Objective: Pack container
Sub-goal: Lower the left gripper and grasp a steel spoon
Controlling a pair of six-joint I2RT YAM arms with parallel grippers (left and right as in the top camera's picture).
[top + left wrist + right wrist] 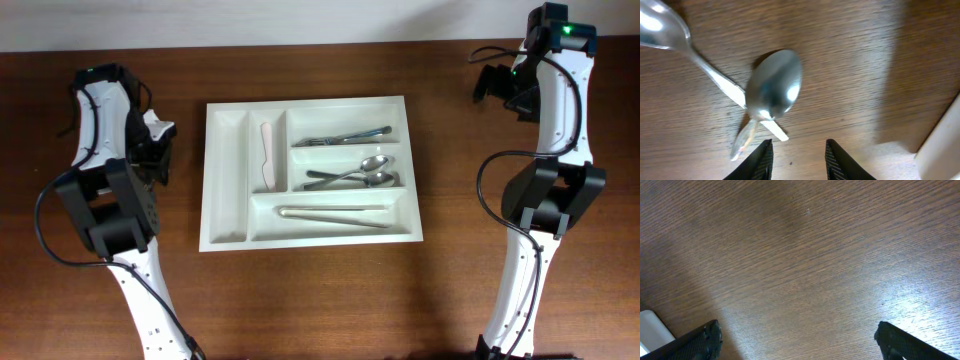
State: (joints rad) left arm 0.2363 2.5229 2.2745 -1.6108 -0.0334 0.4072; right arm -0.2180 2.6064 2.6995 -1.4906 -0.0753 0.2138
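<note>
Wood table (330,300) w/ white container (225,170); left gripper (799,150) jaws slightly apart, empty, by 2 spoons (775,90); right gripper (797,330) wide open.

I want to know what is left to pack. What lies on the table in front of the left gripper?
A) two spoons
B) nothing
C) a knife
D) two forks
A: the left wrist view shows two spoons lying crossed on the table just ahead of the left gripper.
</note>
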